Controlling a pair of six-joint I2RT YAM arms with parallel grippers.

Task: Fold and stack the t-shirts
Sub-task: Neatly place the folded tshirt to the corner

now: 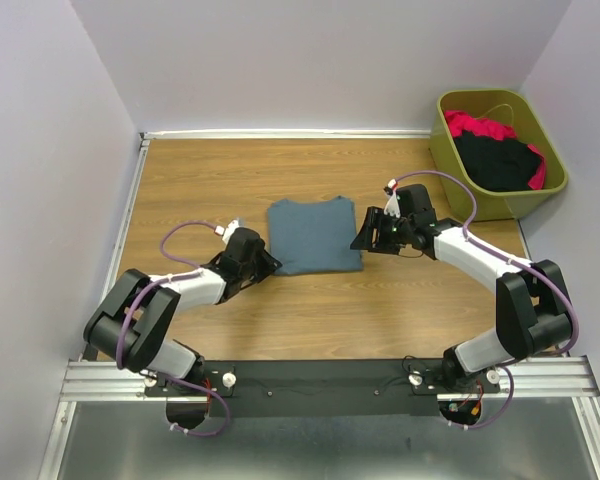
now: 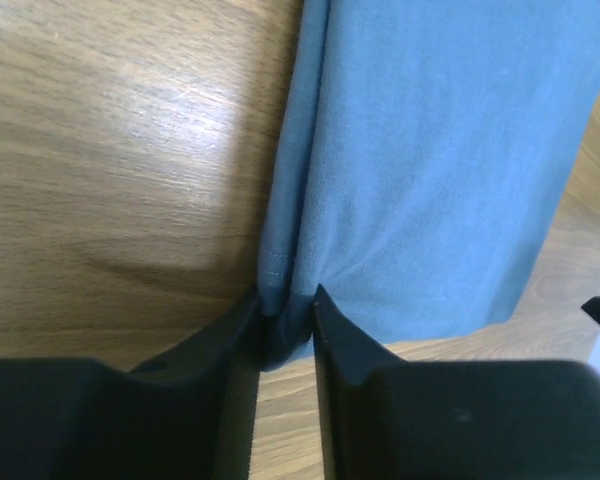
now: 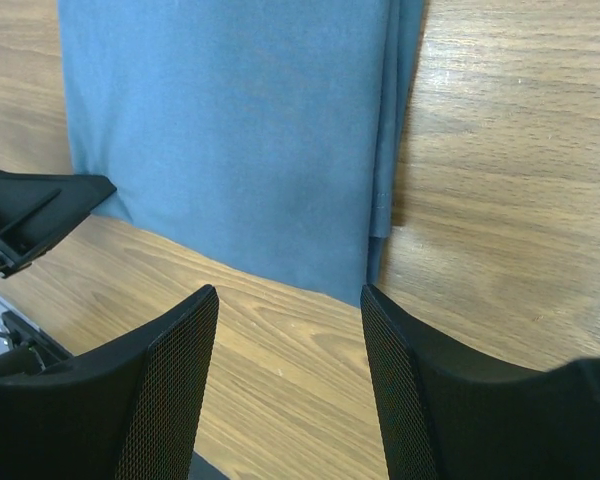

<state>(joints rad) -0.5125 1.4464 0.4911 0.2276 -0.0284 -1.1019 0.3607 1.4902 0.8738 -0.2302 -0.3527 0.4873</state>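
One slate-blue t-shirt (image 1: pixel 315 236) lay folded mid-counter (image 1: pixel 380 320). The left tool (image 2: pixel 286 318) was clamped on its near-left corner. The right tool (image 3: pixel 288 300) stood spread and empty beside the right edge. Risk: one-sided lifting would likely skew the fold.

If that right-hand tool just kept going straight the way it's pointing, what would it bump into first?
Most likely the folded blue shirt, whose near edge lies just ahead of the open right tool. Its height above the table is unclear, so it might skim over the cloth.
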